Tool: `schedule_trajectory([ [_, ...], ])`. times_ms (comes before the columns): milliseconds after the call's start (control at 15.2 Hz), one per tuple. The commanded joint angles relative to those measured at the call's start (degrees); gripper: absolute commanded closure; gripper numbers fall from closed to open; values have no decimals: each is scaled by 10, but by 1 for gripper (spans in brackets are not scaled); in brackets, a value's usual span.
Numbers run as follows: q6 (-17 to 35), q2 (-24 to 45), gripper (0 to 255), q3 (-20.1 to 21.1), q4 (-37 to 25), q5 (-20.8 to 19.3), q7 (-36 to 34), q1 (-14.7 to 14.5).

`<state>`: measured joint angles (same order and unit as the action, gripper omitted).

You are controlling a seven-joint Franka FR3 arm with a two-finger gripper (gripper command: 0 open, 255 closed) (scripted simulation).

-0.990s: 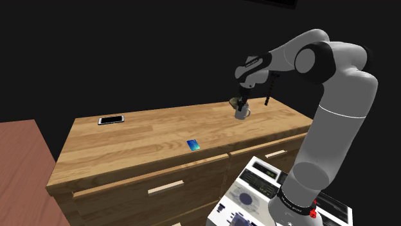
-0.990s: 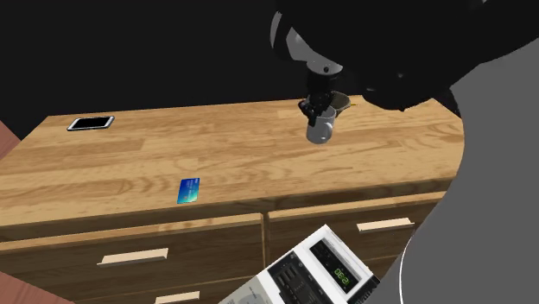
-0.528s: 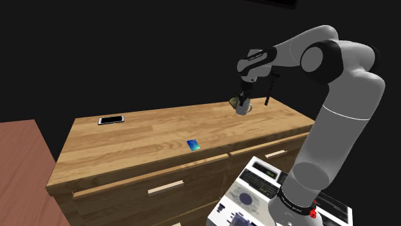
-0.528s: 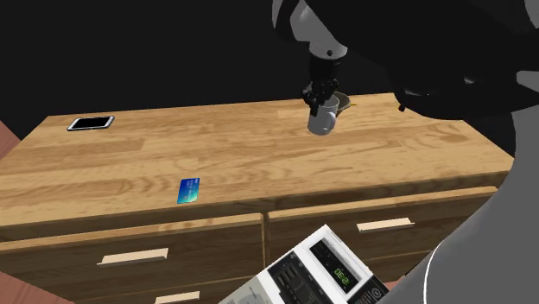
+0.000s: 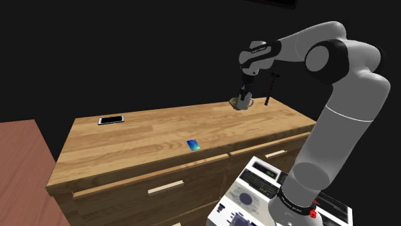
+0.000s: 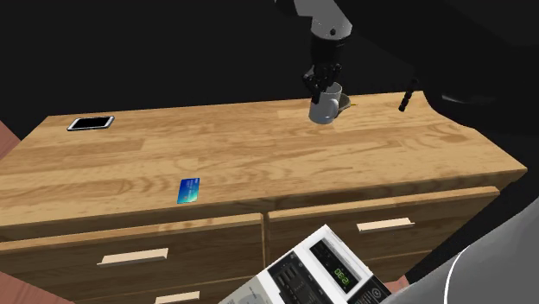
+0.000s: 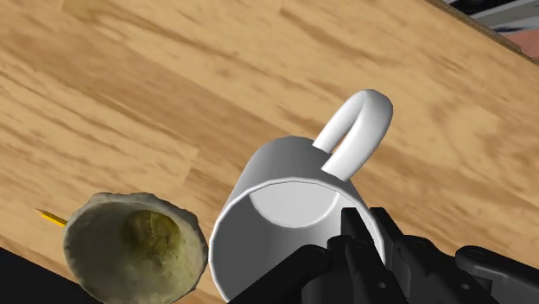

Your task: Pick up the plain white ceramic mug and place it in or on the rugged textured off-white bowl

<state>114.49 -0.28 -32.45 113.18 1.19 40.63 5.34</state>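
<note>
The white mug [image 7: 285, 203] hangs from my gripper [image 7: 361, 237], which is shut on its rim on the side near the handle [image 7: 354, 129]. In the second exterior view the mug [image 6: 325, 107] is lifted just off the wooden counter [image 6: 259, 155], under the gripper [image 6: 321, 79]. The rough off-white bowl [image 7: 129, 250], brownish inside, sits on the counter close beside the mug, and its edge [image 6: 347, 102] shows behind it. In the shoulder view the gripper [image 5: 245, 90] holds the mug [image 5: 242, 101] over the counter's back edge.
A phone [image 5: 110, 120] lies at the counter's back near the shoulder view's left. A blue card [image 5: 193, 145] lies near the front edge. Drawers [image 6: 134, 256] run below the counter. The stand [image 5: 257, 192] is at the lower right. A black area lies behind.
The gripper has risen and carried the mug toward the counter's back, closer to the bowl. The phone and card have not moved.
</note>
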Motion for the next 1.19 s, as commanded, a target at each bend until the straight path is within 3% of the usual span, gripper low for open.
schedule_trajectory([
  [0, -15, -4, 255, 0, -11, -3, -2, 0],
  [660, -87, -15, 255, 2, -74, -9, -7, -1],
  [924, -129, 93, 255, -19, -205, 54, 49, 27],
  [1122, -175, 181, 255, -23, -322, 103, 84, 67],
])
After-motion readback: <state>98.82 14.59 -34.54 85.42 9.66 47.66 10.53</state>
